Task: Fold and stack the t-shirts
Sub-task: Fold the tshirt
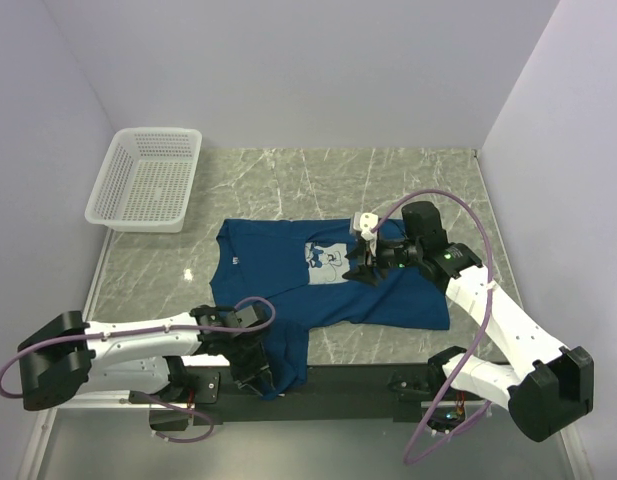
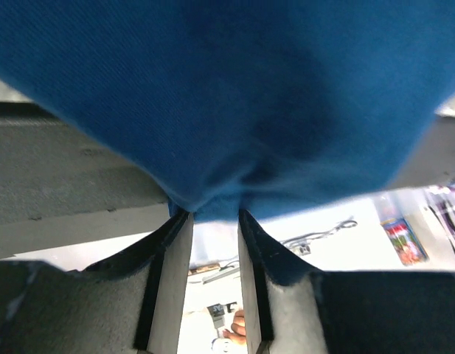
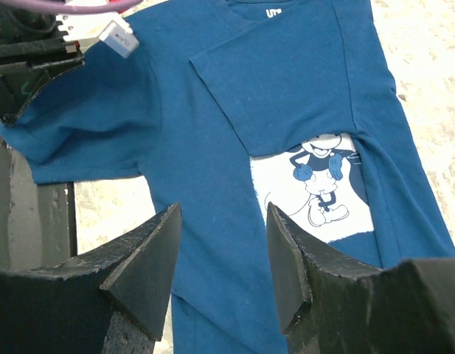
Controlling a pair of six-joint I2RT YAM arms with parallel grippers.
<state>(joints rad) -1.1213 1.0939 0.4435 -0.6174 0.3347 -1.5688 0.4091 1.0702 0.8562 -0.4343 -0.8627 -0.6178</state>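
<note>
A navy t-shirt lies flat mid-table, its pale cartoon print partly covered by a folded-in side. One corner hangs over the table's near edge. My left gripper is there, part open at that bunched cloth, which puckers at my fingertips. My right gripper hovers open and empty well above the shirt by the print. In the right wrist view the shirt, print and white neck lettering lie below my open right gripper.
A white mesh basket stands at the far left of the marble table. Walls close in on three sides. The table's dark near edge runs under the left gripper.
</note>
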